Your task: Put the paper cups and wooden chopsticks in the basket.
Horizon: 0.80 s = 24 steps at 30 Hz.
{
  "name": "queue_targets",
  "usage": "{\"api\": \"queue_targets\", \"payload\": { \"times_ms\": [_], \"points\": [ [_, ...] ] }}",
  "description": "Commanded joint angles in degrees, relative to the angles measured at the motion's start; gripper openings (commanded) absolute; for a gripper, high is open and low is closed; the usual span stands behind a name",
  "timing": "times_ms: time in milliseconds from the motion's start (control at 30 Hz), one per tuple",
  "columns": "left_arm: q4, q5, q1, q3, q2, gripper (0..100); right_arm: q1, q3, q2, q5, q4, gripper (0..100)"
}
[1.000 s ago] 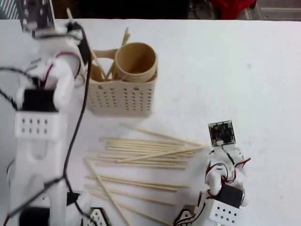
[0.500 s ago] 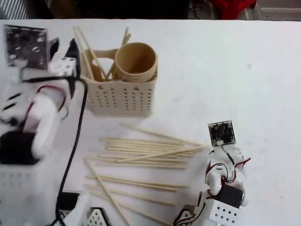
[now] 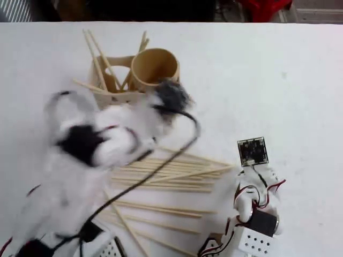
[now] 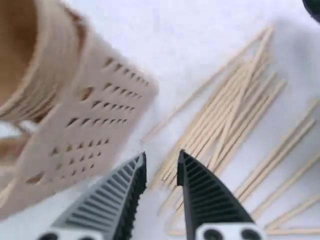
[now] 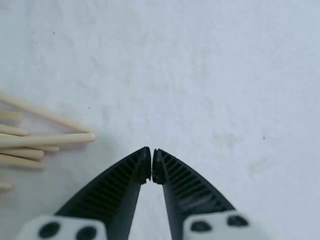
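Left arm [image 3: 102,142] lies across the high view in front of the basket [image 3: 120,98]. It covers most of the front wall, and its outline is hard to make out there.

Left gripper [image 4: 161,159], wrist view: jaws a narrow gap apart, nothing between. It sits just beside the basket's perforated wall, over the near ends of the chopsticks [image 4: 235,115]. Touching the table or above it: cannot tell.

Cup [image 3: 154,67] stands in the basket. Single or nested stack: cannot tell. Stowed chopsticks [image 3: 96,53] lean in the compartment beside it.

The loose chopsticks lie on the table [image 3: 278,80] between basket and right arm [image 3: 256,206]. The pile's left part is hidden under the left arm.

Right gripper [image 5: 151,164]: tips pressed together, empty, over bare table near the chopstick ends. The right arm's base is cut off at the frame edge.
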Motion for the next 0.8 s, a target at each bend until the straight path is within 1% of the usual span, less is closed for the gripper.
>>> {"api": "queue_targets", "payload": {
  "times_ms": [0,67,200,300,433,533,633,767],
  "points": [
    [-13.36,-5.89,3.74,10.46,5.49,12,0.40,0.35,-0.57,0.35,0.40,2.5],
    [-19.08,-7.74,4.79,12.48,10.33,12,0.40,0.35,-0.57,0.35,0.40,2.5],
    [-23.82,-8.88,5.14,7.91,22.73,12,0.40,0.35,-0.57,0.35,0.40,2.5],
    [-23.65,-9.93,6.20,1.14,31.87,12,0.40,0.35,-0.57,0.35,0.40,2.5],
    [-24.00,-11.78,7.69,-5.01,40.22,12,0.40,0.35,-0.57,0.35,0.40,2.5],
    [-24.00,-12.13,7.08,-8.44,44.97,12,0.40,0.35,-0.57,0.35,0.40,2.5],
    [-23.74,-12.13,6.20,-12.40,49.89,15,0.40,0.35,-0.57,0.35,0.40,2.5],
    [-23.65,-12.13,5.67,-16.00,54.90,15,0.40,0.35,-0.57,0.35,0.40,2.5]
  ]
}}
